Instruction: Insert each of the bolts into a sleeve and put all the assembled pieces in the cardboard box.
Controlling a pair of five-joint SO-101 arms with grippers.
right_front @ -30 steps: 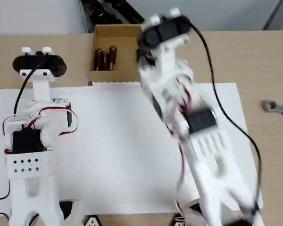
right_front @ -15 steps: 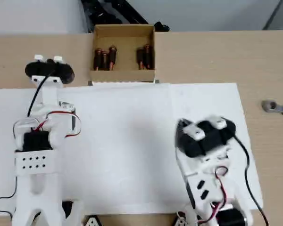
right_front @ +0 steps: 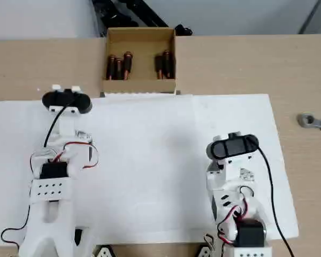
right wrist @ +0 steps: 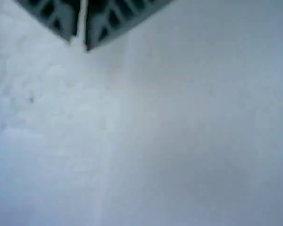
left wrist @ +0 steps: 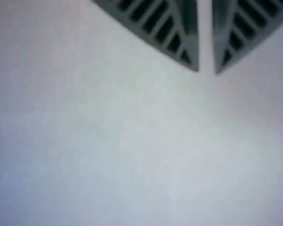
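The small open brown cardboard box [right_front: 139, 86] is sitting at the far edge of the light wooden table [right_front: 230, 64], just beyond the large white paper sheet [right_front: 150, 160]. Inside it, the copper-and-dark assembled bolt-and-sleeve pieces [right_front: 119, 67] are lying in two clusters, one by the left wall and one by the right.

The white left arm [right_front: 53, 176] is standing over the sheet's left side and the white right arm [right_front: 235, 176] over its near right. The left gripper [left wrist: 206, 69] is pointing down at bare paper, its grey ribbed fingers drawn together with a thin slit between and holding nothing. The right gripper [right wrist: 78, 43] is doing likewise. A small grey metal tool [right_front: 313, 122] is lying on the table at the far right.
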